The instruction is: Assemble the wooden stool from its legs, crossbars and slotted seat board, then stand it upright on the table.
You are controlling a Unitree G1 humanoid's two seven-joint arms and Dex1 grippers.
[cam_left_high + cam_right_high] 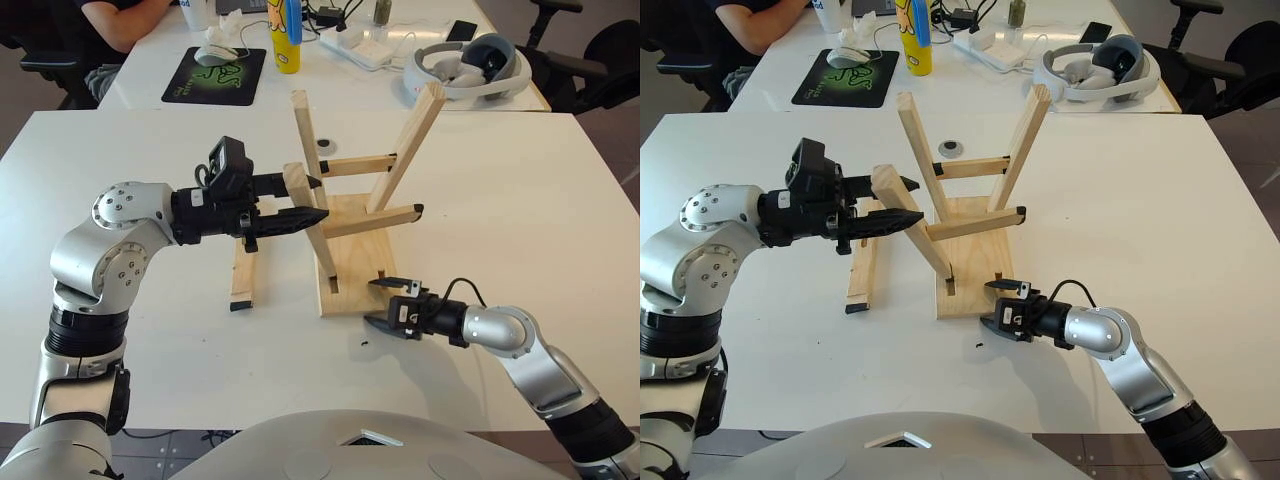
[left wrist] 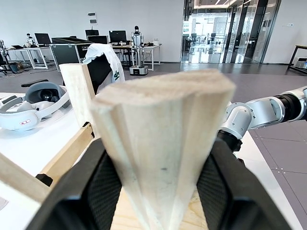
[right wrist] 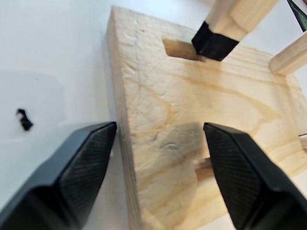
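Stool seat board (image 1: 355,265) lies flat at the middle of the white table (image 1: 120,180), with the other parts on and around it. Farthest left, a loose leg (image 1: 243,280) lies flat on the surface just beside the board's left edge, its black cap toward the near edge of the table. The left gripper (image 1: 320,198) reaches in from the left above that leg and is clamped on the upper end of a tilted leg (image 1: 322,250); the wood sits tight between both fingers (image 2: 96,187). This leg's black-capped lower end is at a slot (image 3: 180,48) near the board's near left corner; how deep it sits cannot be told. Behind it a far leg (image 1: 305,130) and a right leg (image 1: 413,135) rise from the board and lean apart, joined by an upper crossbar (image 1: 358,164). A lower crossbar (image 1: 370,220) runs above the board, its black tip jutting past the right leg. At the board's near right corner the right gripper (image 1: 378,302) has its fingers (image 3: 72,167) spread and holds nothing, one finger over the table just off the board's edge, the other over its top face. A small black speck (image 1: 363,343) lies on the table near it
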